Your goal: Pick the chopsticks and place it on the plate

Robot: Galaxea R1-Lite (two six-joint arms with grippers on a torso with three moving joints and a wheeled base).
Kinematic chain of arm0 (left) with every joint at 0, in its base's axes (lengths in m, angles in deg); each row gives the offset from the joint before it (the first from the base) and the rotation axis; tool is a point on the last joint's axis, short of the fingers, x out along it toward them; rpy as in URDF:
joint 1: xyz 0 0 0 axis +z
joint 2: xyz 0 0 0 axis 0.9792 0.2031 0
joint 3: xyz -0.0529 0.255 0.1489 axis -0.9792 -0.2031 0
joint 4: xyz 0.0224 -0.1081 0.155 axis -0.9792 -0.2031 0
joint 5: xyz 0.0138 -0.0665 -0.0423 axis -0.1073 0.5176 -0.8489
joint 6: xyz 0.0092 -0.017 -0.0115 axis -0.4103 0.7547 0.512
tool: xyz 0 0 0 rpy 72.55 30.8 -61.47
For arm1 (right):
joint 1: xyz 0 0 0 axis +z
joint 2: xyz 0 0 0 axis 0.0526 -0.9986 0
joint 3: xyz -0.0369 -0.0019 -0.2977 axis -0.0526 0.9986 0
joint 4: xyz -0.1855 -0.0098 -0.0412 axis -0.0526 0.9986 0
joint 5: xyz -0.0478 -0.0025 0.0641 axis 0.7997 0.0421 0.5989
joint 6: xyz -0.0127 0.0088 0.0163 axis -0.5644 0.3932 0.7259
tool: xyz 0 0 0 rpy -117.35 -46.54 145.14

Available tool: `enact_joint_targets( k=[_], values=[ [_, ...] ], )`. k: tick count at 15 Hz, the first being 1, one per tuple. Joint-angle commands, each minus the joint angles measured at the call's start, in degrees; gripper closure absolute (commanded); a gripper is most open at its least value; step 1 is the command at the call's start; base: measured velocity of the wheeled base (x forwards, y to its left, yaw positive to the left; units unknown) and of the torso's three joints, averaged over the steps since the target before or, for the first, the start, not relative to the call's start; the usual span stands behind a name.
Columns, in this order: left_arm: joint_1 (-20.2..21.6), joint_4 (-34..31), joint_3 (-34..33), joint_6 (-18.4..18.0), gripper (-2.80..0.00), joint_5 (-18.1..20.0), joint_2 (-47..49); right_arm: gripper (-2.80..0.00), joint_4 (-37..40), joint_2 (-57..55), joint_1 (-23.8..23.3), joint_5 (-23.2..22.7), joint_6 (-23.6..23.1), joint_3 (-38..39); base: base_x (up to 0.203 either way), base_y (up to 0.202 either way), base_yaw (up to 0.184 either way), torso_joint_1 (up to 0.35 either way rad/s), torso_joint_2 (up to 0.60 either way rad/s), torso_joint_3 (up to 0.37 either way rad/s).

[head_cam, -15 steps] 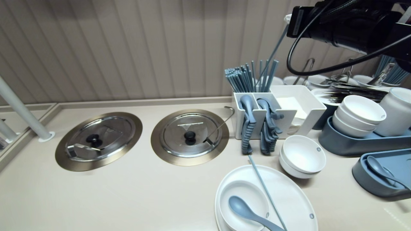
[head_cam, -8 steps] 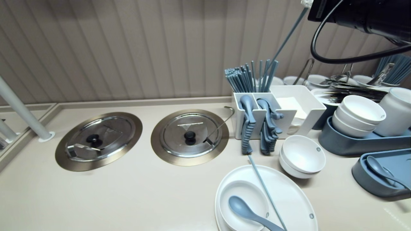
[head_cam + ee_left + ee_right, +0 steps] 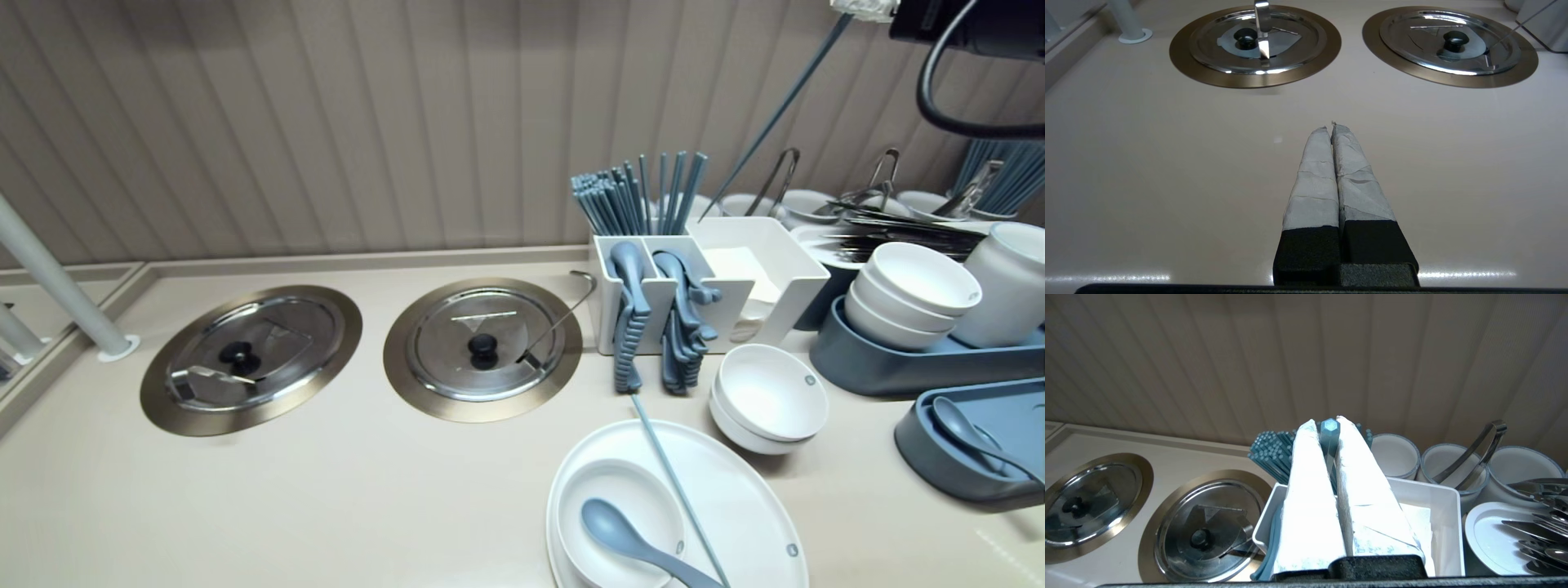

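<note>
Now | right end effector (image 3: 1327,421) | chopstick (image 3: 775,115) clamped in it, hanging below

1. Lids (image 3: 482,349): two, left and centre, side by side.
2. Chopsticks (image 3: 673,482): one lying across the plate (image 3: 743,498), one aloft at far right, and a bunch in the caddy (image 3: 792,294) too dense to count.
3. Spoons (image 3: 629,539): one in the near bowl and one in the near right tray. Those hung on the caddy are too crowded to count.
4. Bowls (image 3: 771,392): one on the plate and two stacked just right of it. A further stack in the far tray has an unclear number.
5. Trays (image 3: 922,371): two, both right.
6. Plate: one, near.
7. Tongs (image 3: 780,175): at least three, far right.
8. Cups (image 3: 1396,455): at least five, far.
9. Jar (image 3: 1008,286): one, far right.
</note>
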Motion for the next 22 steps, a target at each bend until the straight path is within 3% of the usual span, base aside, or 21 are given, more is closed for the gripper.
enact_joint_targets(
  k=[1, 4, 10, 18, 22],
  values=[
    [0.0, 0.0, -0.4, 0.0, 0.00, 0.0, 0.0, 0.00, 2.0, 2.3, -3.5, -3.5, 0.3, -0.7, 0.000, 0.000, 0.000, 0.000, 0.00, 0.000],
    [0.0, 0.0, -0.4, 0.0, 0.00, 0.0, 0.0, 0.00, 8.6, 5.1, -6.8, -11.9, 2.2, -2.1, 0.000, 0.000, 0.000, 0.000, 0.00, 0.000],
    [0.0, 0.0, -0.4, 0.0, 0.00, 0.0, 0.0, 0.00, 20.4, 5.3, -8.6, -17.4, 1.7, -7.1, 0.000, 0.000, 0.000, 0.000, 0.00, 0.000],
    [0.0, 0.0, -0.4, 0.0, 0.00, 0.0, 0.0, 0.00, 40.9, 5.2, -9.6, -18.0, -12.3, -12.1, 0.000, 0.000, 0.000, 0.000, 0.00, 0.000],
    [0.0, 0.0, -0.4, 0.0, 0.00, 0.0, 0.0, 0.00, 48.4, 4.7, -5.2, -18.8, -18.3, -12.5, 0.000, 0.000, 0.000, 0.000, 0.00, 0.000]
  ],
)
